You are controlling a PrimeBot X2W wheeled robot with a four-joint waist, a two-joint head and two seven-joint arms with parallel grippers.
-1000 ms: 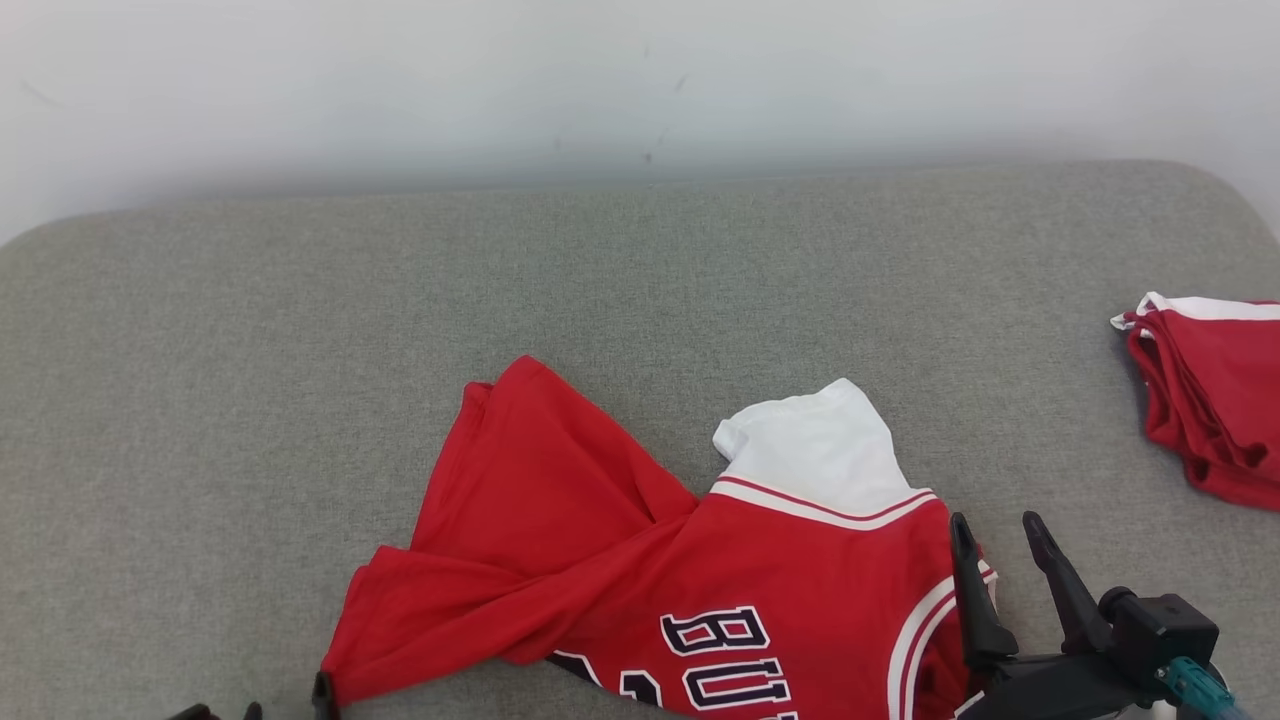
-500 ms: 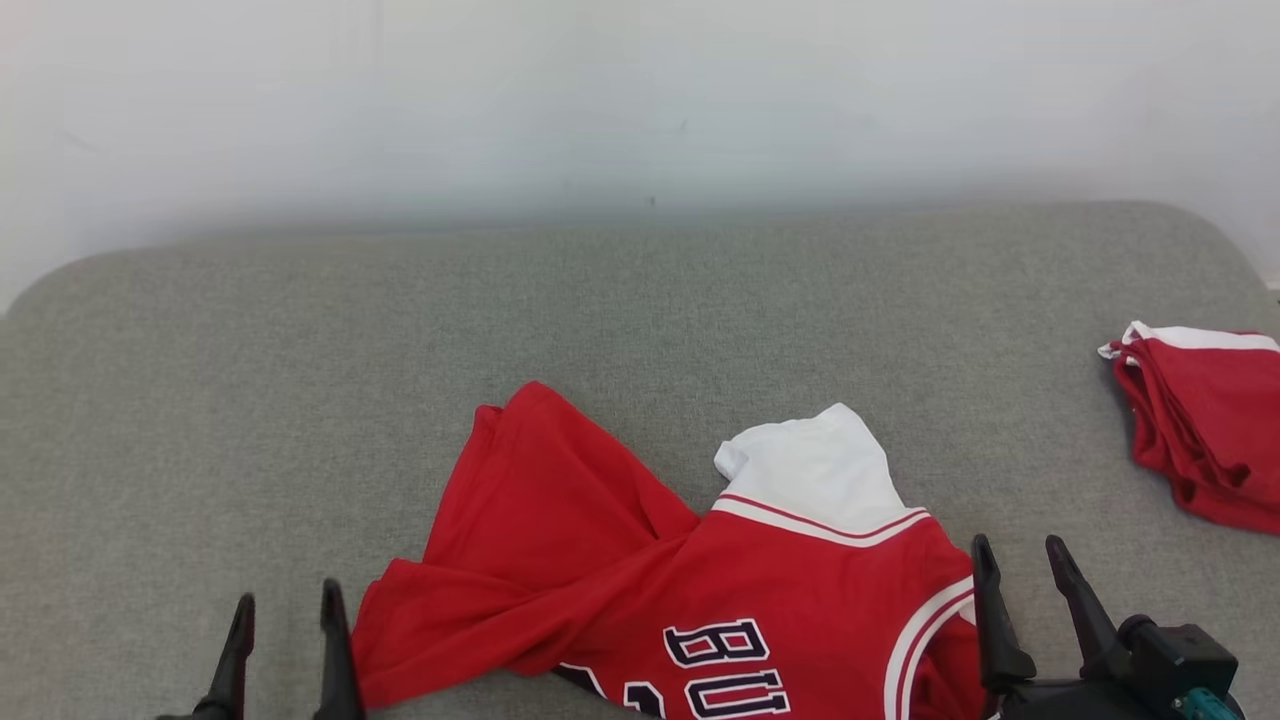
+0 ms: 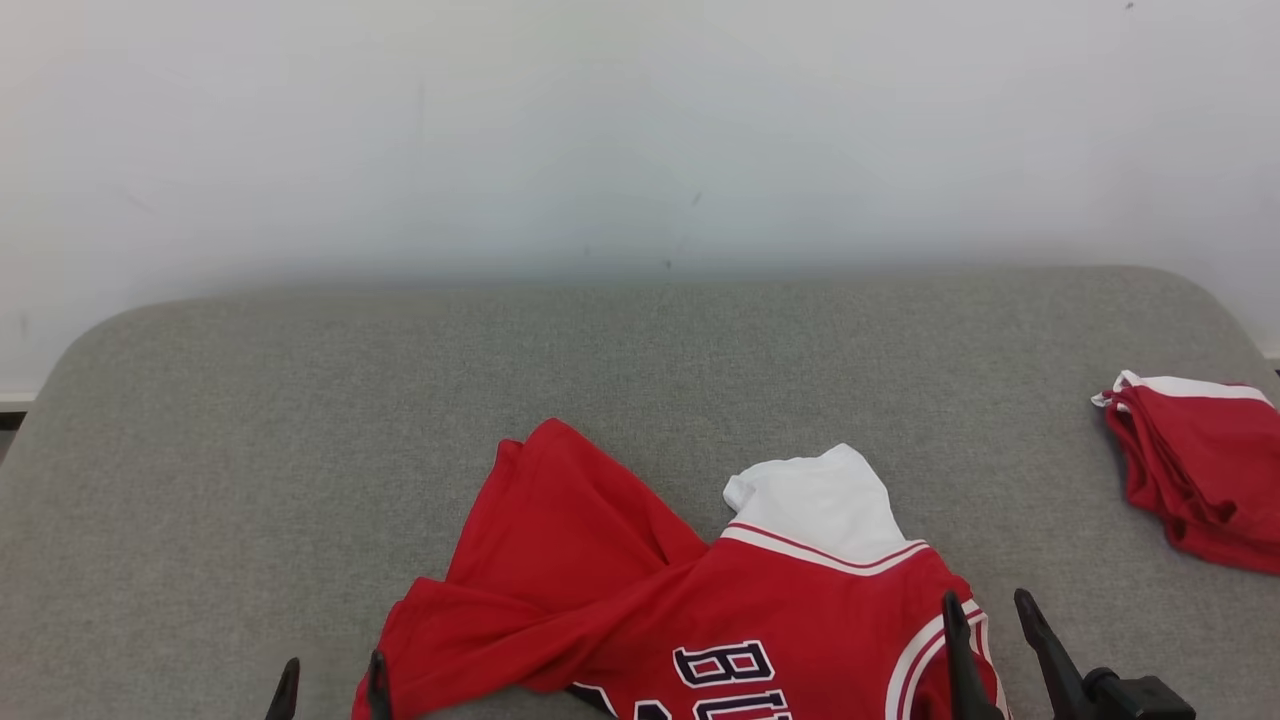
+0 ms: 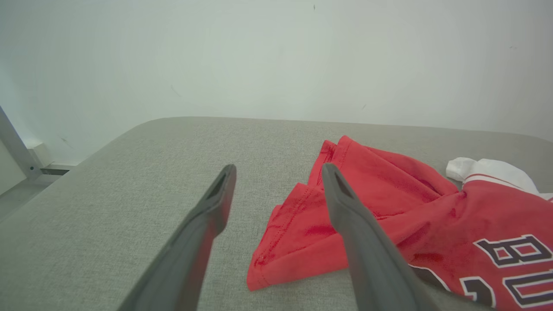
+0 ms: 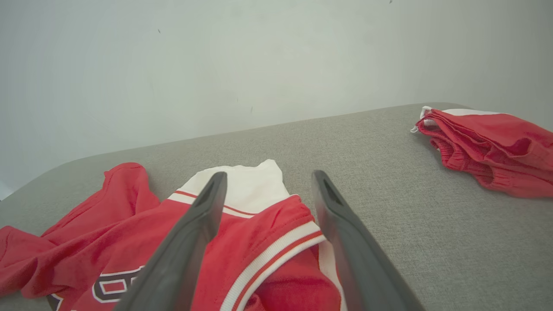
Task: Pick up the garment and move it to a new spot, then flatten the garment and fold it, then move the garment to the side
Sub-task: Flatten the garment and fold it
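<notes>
The garment (image 3: 640, 590) is a red jersey with a white sleeve and black lettering, lying crumpled on the grey cushion (image 3: 400, 400) at the bottom centre of the head view. My left gripper (image 3: 330, 675) stands open just left of the jersey's lower left corner, holding nothing. In the left wrist view the left gripper (image 4: 278, 168) frames that red corner (image 4: 302, 224). My right gripper (image 3: 986, 600) is open above the jersey's striped right edge. The right wrist view shows the right gripper (image 5: 270, 175) over the white sleeve and striped trim (image 5: 268, 250).
A second red garment (image 3: 1200, 470), folded with a white band, lies at the cushion's right edge; it appears at the right in the right wrist view (image 5: 492, 147). A pale wall (image 3: 640, 130) rises behind the cushion. Bare grey cushion stretches left and behind the jersey.
The head camera has tilted up, so the whole scene sits lower. The left gripper's fingers stay in view beside the jersey's left corner. Both grippers stay open and the jersey lies as before.
</notes>
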